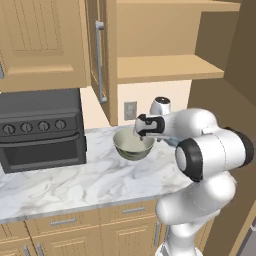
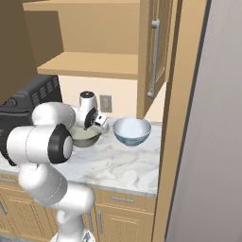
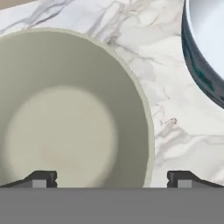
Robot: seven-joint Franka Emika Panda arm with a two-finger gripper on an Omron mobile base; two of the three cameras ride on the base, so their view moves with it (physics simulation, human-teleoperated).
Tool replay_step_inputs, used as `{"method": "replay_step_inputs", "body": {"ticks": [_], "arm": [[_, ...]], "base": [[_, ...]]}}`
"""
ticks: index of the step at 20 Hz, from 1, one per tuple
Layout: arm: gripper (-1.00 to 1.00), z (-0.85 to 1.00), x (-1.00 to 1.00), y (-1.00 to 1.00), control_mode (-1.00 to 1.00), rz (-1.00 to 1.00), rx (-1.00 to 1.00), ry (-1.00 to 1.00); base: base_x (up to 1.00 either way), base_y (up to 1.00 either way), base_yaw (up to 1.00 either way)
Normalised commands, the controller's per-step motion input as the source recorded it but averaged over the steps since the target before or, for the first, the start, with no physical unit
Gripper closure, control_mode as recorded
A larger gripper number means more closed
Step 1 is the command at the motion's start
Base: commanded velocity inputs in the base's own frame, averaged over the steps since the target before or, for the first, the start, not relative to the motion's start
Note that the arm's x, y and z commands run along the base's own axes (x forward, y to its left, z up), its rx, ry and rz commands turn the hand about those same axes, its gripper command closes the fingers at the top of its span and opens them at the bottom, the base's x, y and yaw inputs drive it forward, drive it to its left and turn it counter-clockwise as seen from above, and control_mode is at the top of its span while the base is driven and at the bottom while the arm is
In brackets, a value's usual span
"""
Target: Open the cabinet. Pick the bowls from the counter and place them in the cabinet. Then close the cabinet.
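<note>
Looking down my end effector [image 3: 112, 179], fingers spread wide and holding nothing, I see the olive-grey bowl [image 3: 65, 113] directly beneath on the counter [image 3: 170, 127], white bowl [image 3: 205, 48] just beside.

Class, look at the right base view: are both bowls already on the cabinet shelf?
No. The olive-grey bowl and the white bowl both sit on the marble counter, below the bare cabinet shelf.

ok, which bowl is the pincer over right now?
The olive-grey bowl with the cream inside: the open pincer straddles its rim. The white, blue-patterned bowl stands apart beside it.
</note>
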Motion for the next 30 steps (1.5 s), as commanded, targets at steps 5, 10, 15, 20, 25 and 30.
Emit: {"method": "replay_step_inputs", "body": {"ticks": [5,10,15,20,25,30], "arm": [[-1.00,-0.41,0.00,-0.16,-1.00,-0.03,0.00,0.01],[-1.00,-0.23,0.07,0.01,-1.00,0.00,0.00,0.01],[-1.00,-0.27,0.10,0.07,-1.00,0.00,0.00,0.00],[1.00,-0.05,0.04,0.02,-1.00,0.00,0.02,0.00],[1.00,0.14,0.00,0.00,-1.00,0.00,0.02,-0.02],[1.00,0.90,-0.13,0.00,-1.00,-0.05,0.12,-0.10]], "base": [[0.00,0.00,0.00],[0.00,0.00,0.00],[0.00,0.00,0.00],[0.00,0.00,0.00],[0.00,0.00,0.00],[0.00,0.00,0.00]]}}
